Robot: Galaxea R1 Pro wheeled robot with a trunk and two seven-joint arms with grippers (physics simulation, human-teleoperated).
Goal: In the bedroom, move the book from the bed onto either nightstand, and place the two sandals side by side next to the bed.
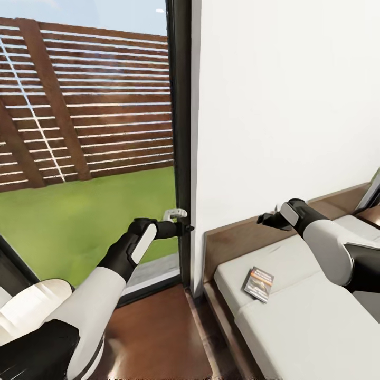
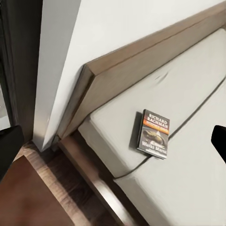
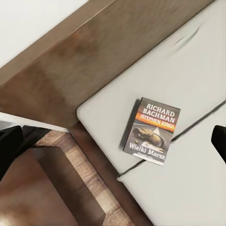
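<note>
The book point(image 1: 258, 283) lies flat on the light-grey mattress of the bed point(image 1: 316, 327), near the corner by the headboard point(image 1: 237, 237). Its dark cover with an orange band faces up in the left wrist view point(image 2: 154, 133) and the right wrist view point(image 3: 153, 131). My left gripper point(image 1: 178, 220) hangs open by the window frame, left of the bed. Above the mattress, to the upper right of the book, my right gripper point(image 1: 267, 219) is open too. Both hold nothing. The sandals are out of view. I cannot tell whether the brown surface point(image 1: 372, 214) at the far right is a nightstand.
A tall dark window frame point(image 1: 180, 132) stands left of the white wall point(image 1: 285, 105), with grass and a slatted fence outside. Brown wood floor point(image 1: 153, 327) runs between me and the bed's dark frame point(image 1: 224, 316).
</note>
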